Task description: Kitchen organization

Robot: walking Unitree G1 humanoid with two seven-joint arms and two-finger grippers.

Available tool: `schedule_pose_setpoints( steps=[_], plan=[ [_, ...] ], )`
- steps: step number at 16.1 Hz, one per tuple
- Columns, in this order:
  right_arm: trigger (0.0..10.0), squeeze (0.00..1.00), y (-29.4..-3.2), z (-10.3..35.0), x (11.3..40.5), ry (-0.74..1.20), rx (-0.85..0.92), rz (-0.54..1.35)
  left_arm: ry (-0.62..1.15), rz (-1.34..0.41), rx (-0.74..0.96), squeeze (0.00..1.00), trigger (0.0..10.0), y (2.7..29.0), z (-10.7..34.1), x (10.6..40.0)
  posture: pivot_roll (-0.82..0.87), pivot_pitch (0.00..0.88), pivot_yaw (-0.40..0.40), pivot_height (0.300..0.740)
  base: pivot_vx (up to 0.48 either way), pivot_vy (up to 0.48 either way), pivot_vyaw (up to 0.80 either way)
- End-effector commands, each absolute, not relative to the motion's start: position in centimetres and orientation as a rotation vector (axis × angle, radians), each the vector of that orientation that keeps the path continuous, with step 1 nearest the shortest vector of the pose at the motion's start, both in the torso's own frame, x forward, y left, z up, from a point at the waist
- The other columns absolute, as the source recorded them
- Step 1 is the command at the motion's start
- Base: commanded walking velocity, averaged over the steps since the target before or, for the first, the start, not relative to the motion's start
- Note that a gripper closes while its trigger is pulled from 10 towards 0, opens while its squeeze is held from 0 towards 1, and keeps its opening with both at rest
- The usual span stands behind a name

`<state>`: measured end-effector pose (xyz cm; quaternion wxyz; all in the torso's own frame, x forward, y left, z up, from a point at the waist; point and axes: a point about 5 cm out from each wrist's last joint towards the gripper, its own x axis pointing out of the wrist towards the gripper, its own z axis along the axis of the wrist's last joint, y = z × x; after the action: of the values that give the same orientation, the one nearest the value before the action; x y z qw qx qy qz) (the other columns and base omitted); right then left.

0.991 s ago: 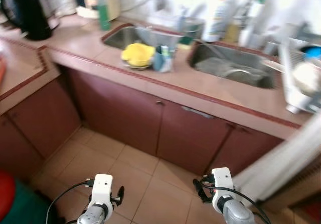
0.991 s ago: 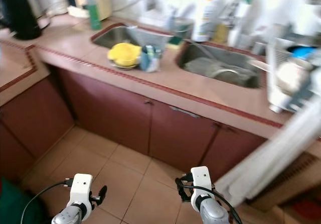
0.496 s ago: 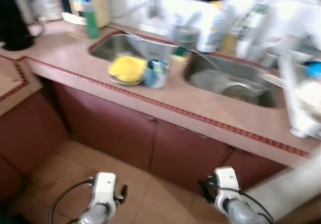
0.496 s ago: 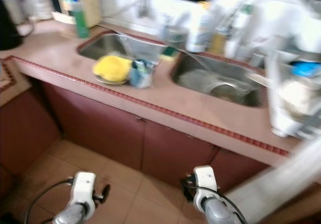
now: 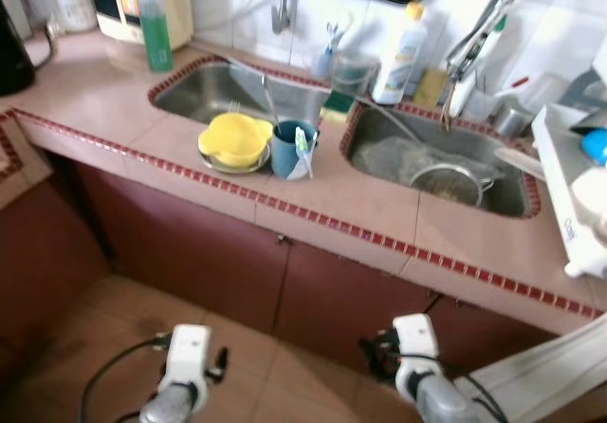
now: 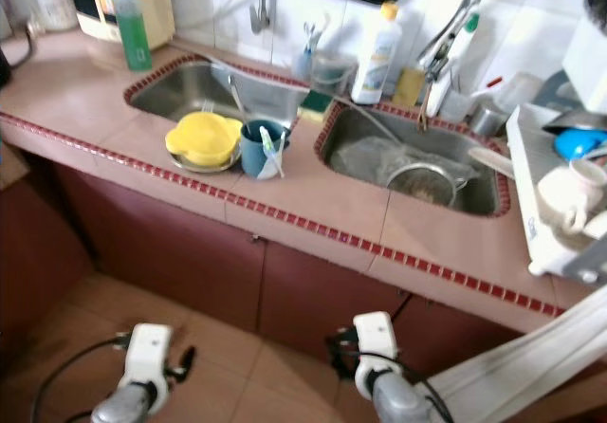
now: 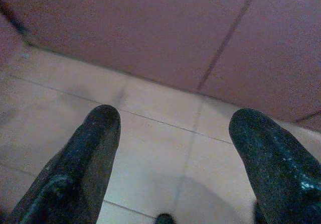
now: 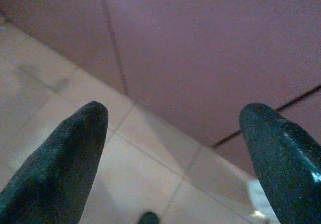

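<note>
A pink tiled counter (image 5: pixel 341 195) holds two steel sinks. In front of the left one stand a yellow bowl (image 5: pixel 233 139) on a plate and a blue cup (image 5: pixel 288 148) holding toothbrush-like items. The right sink (image 5: pixel 432 157) contains a metal strainer (image 5: pixel 446 180). A white dish rack (image 6: pixel 555 205) with a white cup (image 6: pixel 566 193) and a blue item sits at the counter's right end. Both arms hang low in front of the cabinets. My left gripper (image 7: pixel 173 133) is open over the floor tiles. My right gripper (image 8: pixel 175 133) is open too, facing the cabinet doors.
A green bottle (image 5: pixel 155 30) and a box stand at the back left. A white bottle (image 5: pixel 399 53), a sponge and a tap (image 5: pixel 474 44) line the wall behind the sinks. Dark red cabinet doors (image 5: pixel 199 252) run under the counter. A pale slanted board (image 5: pixel 541 376) lies at lower right.
The camera has moved closer to the counter and shifted right, and the picture has sharpened. The black kettle has slid off to the left. Both arms still hang low.
</note>
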<state>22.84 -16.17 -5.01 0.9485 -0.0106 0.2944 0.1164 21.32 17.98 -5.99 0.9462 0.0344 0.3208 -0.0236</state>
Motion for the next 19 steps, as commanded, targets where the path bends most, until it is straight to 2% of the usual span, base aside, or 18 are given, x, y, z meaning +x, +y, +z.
schedule_pose_setpoints(
  steps=[1,4,16,19],
  plan=[
    [10.0,0.00,-17.06,-4.88,22.87,0.592,-0.032,0.218,0.633,-0.080,0.048,0.00,10.0,17.15,-5.83,21.59,0.05,0.000,-0.076,0.732,0.000,0.000,0.00],
    [10.0,0.00,-16.94,-4.78,23.03,0.585,-0.030,0.220,0.625,-0.087,0.025,0.00,10.0,17.49,-5.59,21.90,0.05,0.000,-0.073,0.732,0.000,0.000,0.00],
    [10.0,0.00,-16.56,-4.94,22.80,0.585,-0.013,0.213,0.639,-0.101,0.033,0.00,10.0,17.58,-5.71,21.76,0.05,0.000,-0.064,0.732,0.000,0.418,0.00],
    [10.0,0.00,-16.54,-4.84,22.88,0.575,-0.007,0.217,0.627,-0.104,0.068,0.00,10.0,17.55,-5.58,21.91,0.05,0.000,-0.067,0.732,0.000,0.000,0.00]
  ],
)
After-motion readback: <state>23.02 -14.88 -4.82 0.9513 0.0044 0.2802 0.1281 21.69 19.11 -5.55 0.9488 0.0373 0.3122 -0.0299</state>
